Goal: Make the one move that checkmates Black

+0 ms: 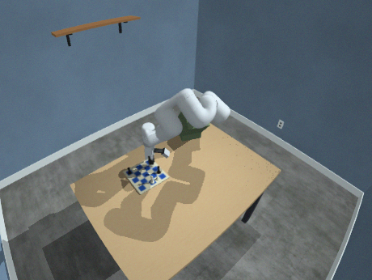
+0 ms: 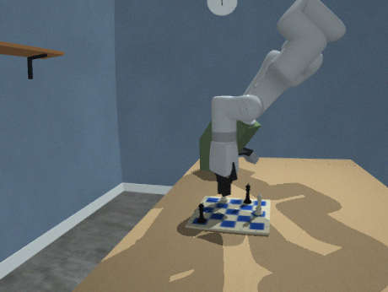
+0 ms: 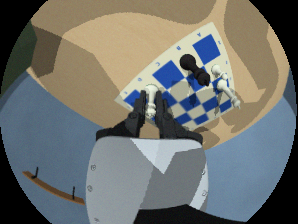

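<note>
Entry: single arm over small blue-and-white chequered chessboard [image 2: 261, 229] on tan wooden desk [image 2: 329, 262].

Left to right in exterior view:
- Short black chess piece [image 2: 202, 213] upright near board's left front corner, well apart from the rest.
- White chess piece [image 2: 223, 198] at the far left edge of the board, pinched between dark fingers [image 2: 220, 184]. Fingers closed on it, gripping near the top; base at or just above the board, contact with the square not resolvable. Type of piece not legible at this size.
- Tall black chess piece [image 2: 247, 194] upright at the far edge, just right of the gripped piece.
- Pale grey-white chess piece [image 2: 259, 204] upright further right, a little nearer the camera.

Wrist view: same white piece [image 3: 152, 99] seen between the two fingers, long axis vertical and in line with the fingers, hanging straight below the wrist near the board's edge. Remaining pieces clustered toward the opposite side of the board, away from the fingers. Edge letters and digits not readable in any view, so squares not named.

Key relation for next move: carried piece directly under the fingers, upright; tall black piece its closest neighbour to the right. Judged risk: brushing that neighbour if travel goes rightward at low height. Judged step: transport or placement of the white piece under way; target square not determinable.

Containers: none in view. Wooden wall shelf [image 1: 95, 25] bare as far as visible.
</note>
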Motion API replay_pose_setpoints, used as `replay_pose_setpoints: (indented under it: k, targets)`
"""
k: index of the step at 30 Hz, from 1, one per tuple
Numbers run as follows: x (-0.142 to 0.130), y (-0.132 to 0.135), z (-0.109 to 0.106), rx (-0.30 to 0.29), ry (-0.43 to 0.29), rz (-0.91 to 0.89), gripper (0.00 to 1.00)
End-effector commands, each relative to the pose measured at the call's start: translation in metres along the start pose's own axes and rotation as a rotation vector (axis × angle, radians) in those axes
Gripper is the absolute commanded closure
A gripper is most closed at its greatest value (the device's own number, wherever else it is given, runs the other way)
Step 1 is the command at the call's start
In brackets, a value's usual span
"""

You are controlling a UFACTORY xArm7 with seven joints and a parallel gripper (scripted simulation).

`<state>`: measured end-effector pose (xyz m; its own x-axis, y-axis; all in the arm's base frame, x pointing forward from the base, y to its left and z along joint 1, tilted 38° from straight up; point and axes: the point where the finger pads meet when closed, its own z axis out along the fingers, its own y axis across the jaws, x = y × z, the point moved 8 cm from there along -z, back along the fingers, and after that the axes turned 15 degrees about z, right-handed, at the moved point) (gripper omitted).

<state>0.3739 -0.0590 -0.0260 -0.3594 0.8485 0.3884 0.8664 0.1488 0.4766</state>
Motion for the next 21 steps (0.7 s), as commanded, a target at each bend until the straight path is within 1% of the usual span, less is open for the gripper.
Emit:
replay_pose_setpoints:
  k: [1,21]
  targets:
    - [-0.0011,0.0003,-0.0001,-0.001,-0.003,0.001,1.0]
    - [-0.0011,0.0003,0.0034,-0.001,-0.003,0.001,1.0]
